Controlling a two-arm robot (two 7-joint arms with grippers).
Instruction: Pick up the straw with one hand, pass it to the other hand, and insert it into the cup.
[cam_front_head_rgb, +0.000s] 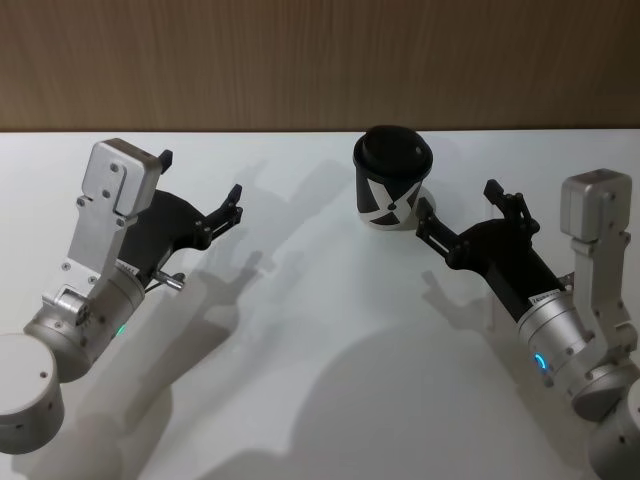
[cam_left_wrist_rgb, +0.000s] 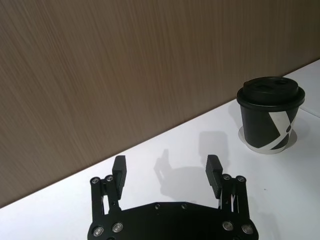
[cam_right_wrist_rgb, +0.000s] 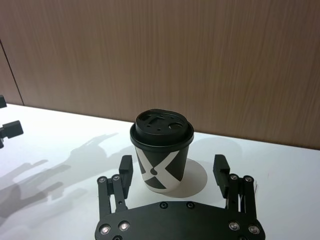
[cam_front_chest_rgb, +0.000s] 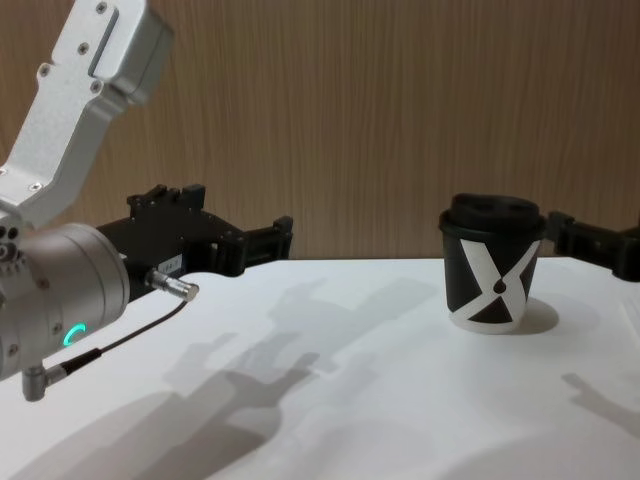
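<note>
Cup (cam_front_head_rgb: 392, 190) upright at the far right of the table (cam_front_head_rgb: 320, 340); both grippers wide open, holding nothing.
The right gripper (cam_front_head_rgb: 460, 203) hovers just beside the cup without touching it; the left gripper (cam_front_head_rgb: 200, 175) hangs well apart on the left, open table between them, the wall (cam_front_head_rgb: 300, 60) close behind the cup.

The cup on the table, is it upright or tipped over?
Upright. The cup stands on its base on the white table, with its black domed lid seated on top.
</note>
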